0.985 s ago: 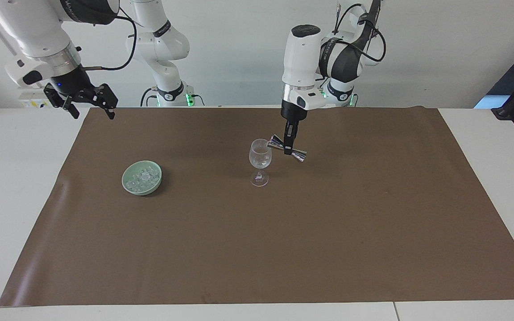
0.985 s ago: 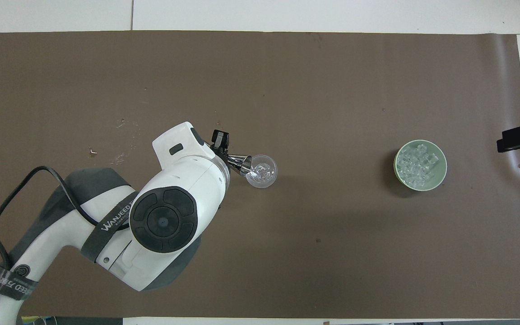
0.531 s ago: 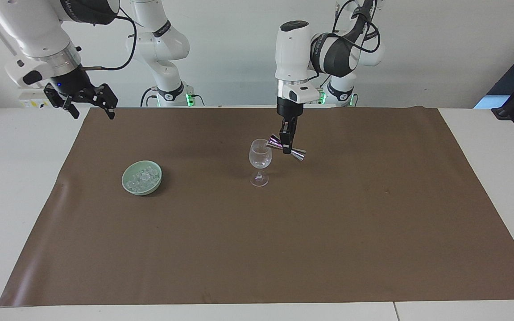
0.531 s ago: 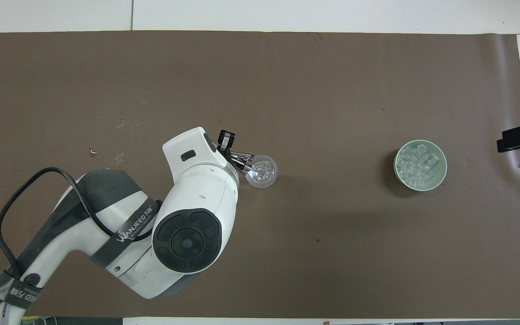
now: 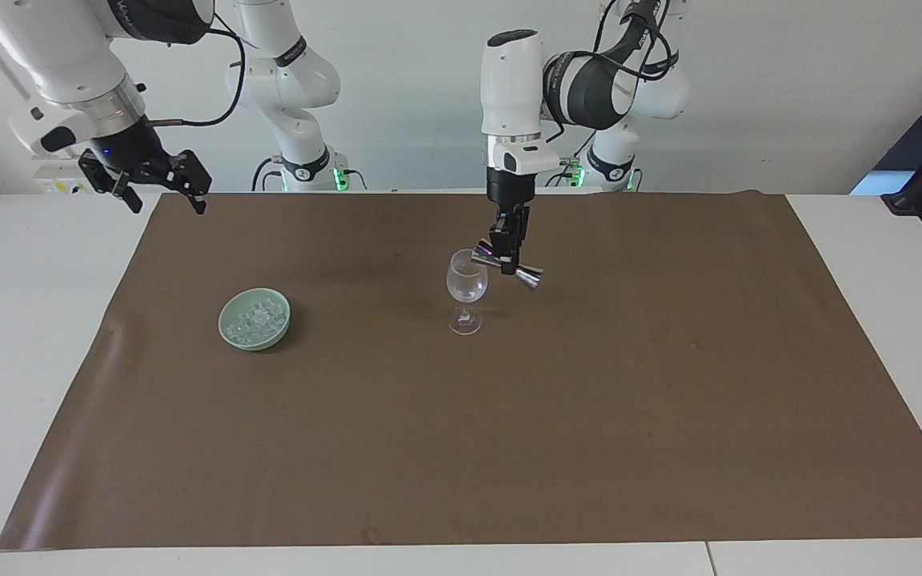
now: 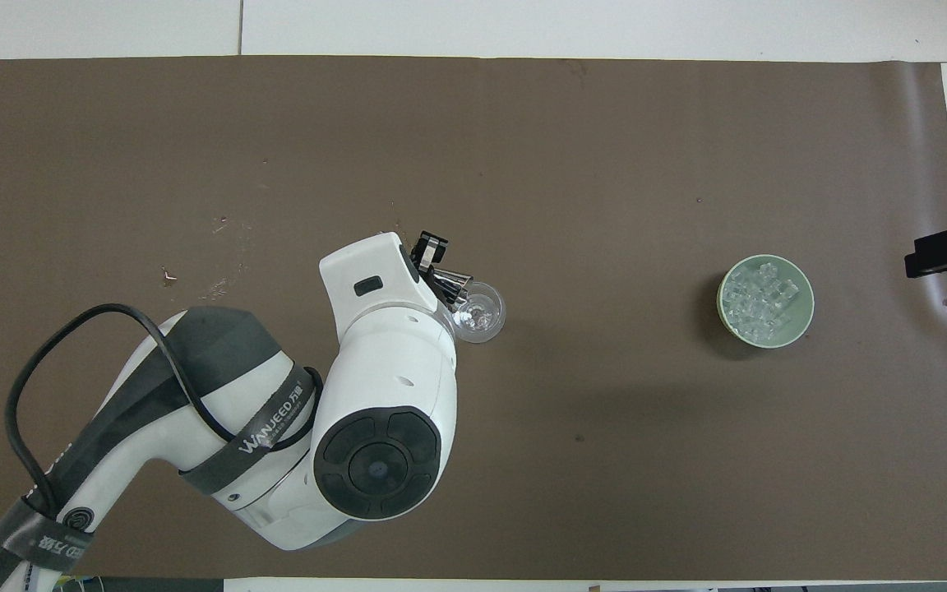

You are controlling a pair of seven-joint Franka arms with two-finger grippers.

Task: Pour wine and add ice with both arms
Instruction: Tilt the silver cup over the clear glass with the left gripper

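left arm swung upright, left gripper point(image 5: 507, 258) tilting jigger point(image 5: 507, 266) over wine glass point(image 5: 466, 290).

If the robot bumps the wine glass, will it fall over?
Probably. The glass stands tall on a thin stem and small foot, so it likely tips easily. It looks thin and clear, so it may break. The left tool holds a jigger at its rim.

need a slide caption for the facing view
Left gripper tips a metal jigger at the wine glass rim; right gripper waits.
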